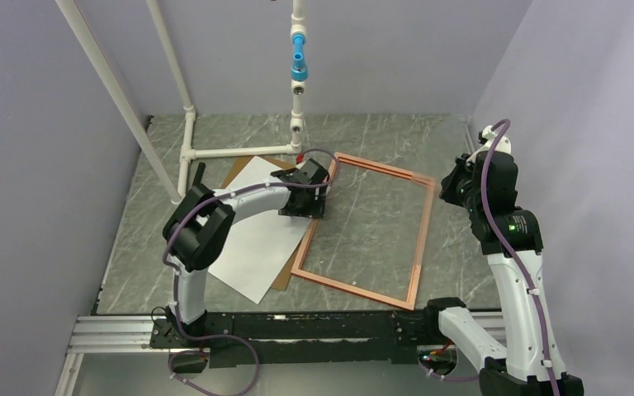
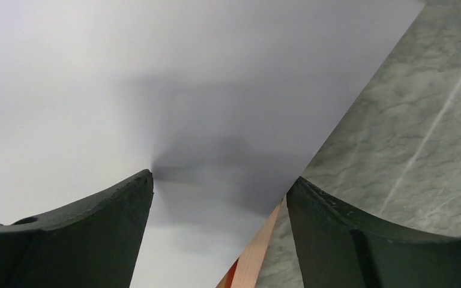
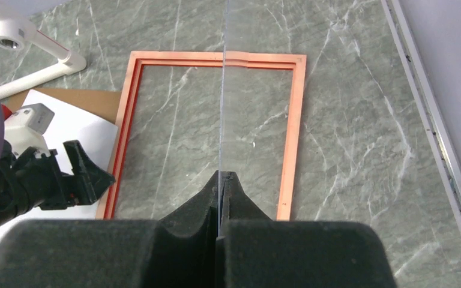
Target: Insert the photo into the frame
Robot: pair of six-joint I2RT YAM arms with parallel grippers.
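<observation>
Left hand [image 2: 219, 183]: spread wide, nothing clamped, fingers [image 2: 96, 234] poised low over the photo [image 1: 248, 243], close to its right long edge. From overhead, placed over the sheet's far right corner, just beside the left rail of the frame [image 1: 423, 239].

Photo: flat, white face up, on the left half of the table [image 1: 363, 136], resting on a brown backing board [image 1: 243, 171] that peeks out at the far corner and along the near right edge. Long axis running near to far, leaning a little rightward at the far end, roughly parallel to the frame's long rails. Right long edge meeting the frame's left rail; from the left wrist, orange rail showing right at the paper's edge between the fingers.

Frame: flat on the table, pale orange-wood face up, just right of the photo, long axis likewise near to far, marble showing through its opening.

Right hand [image 3: 221, 180]: closed on a clear pane [image 3: 222, 90], seen edge-on as a thin line, raised near the frame's right side, well apart from the photo.
</observation>
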